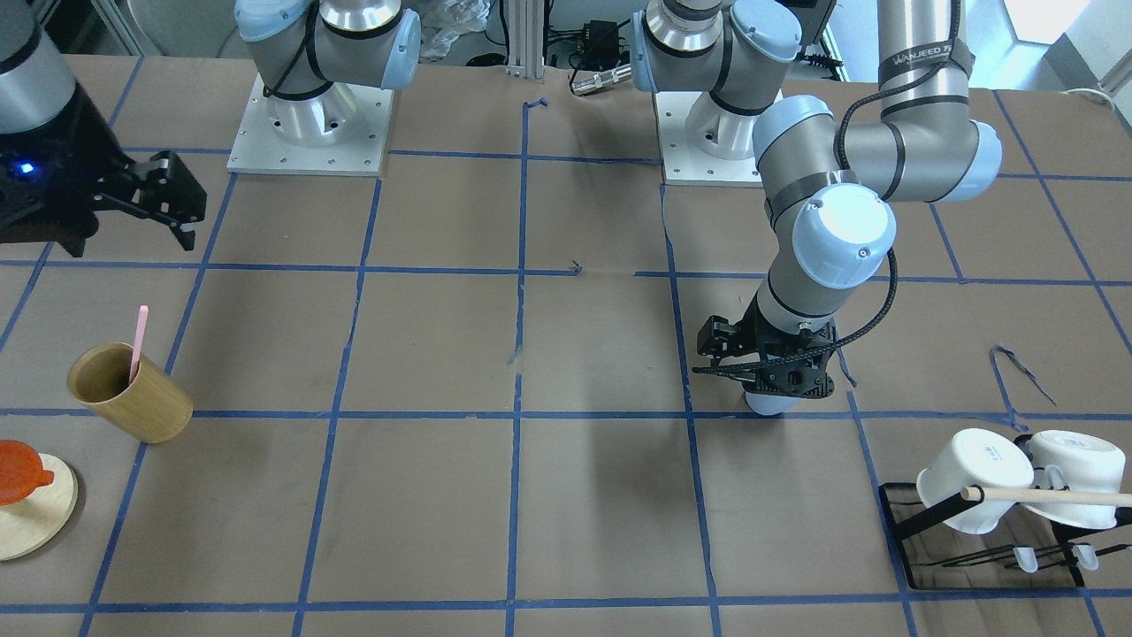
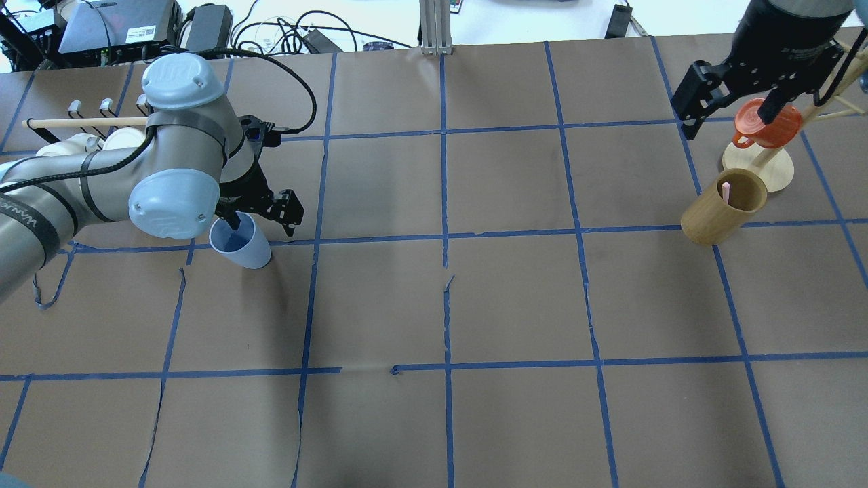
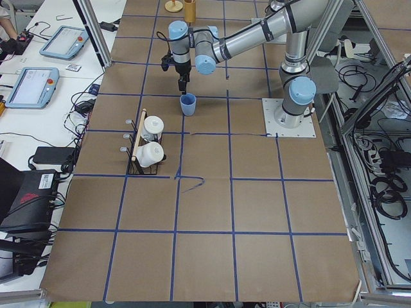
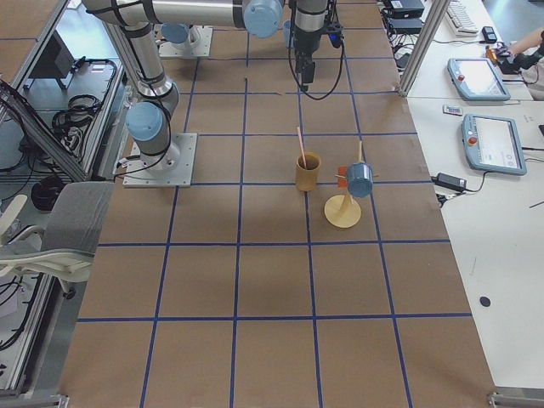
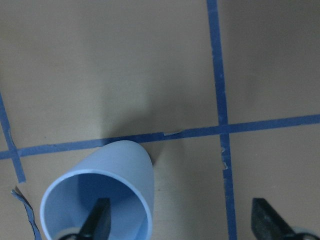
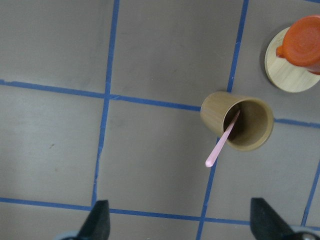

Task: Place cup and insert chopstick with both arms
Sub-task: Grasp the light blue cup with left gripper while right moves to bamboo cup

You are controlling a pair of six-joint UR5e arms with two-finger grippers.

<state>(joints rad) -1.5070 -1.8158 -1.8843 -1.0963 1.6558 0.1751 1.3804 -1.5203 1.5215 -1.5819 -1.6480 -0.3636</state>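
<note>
**Blue cup on the paper, chopstick in the holder, both my hands wide**

Front view: my left gripper (image 1: 765,376) hangs straight down over the blue cup (image 1: 771,405). Only the cup's pale foot shows, my wrist hides the rest. The strap (image 1: 920,58) on my left forearm reads "WANJEED", and further letters are lost round the curve. My right gripper (image 1: 177,202) sits at the frame's edge with the arm mostly cropped. The pink chopstick (image 1: 139,341) leans inside the bamboo holder (image 1: 146,407). Just beside it, the orange cup (image 1: 18,469) and its round stand (image 1: 40,522) are cut off. The white mugs (image 1: 973,478) hang on the wire rack (image 1: 902,522). One carries a mark too small to read.

Overhead: the blue cup stands upright on the table (image 2: 515,291), beside a tape line. One left finger is above its rim and the other is outside. My right gripper partly covers the orange cup.

Side views: both grippers are too small to judge.

Left wrist: fingers spread wide, one tip above the cup's mouth, the other over bare paper. The cup's near edge is cropped.

Right wrist: fingers wide, nothing between them. Holder and chopstick are below, well apart from the tips
</note>
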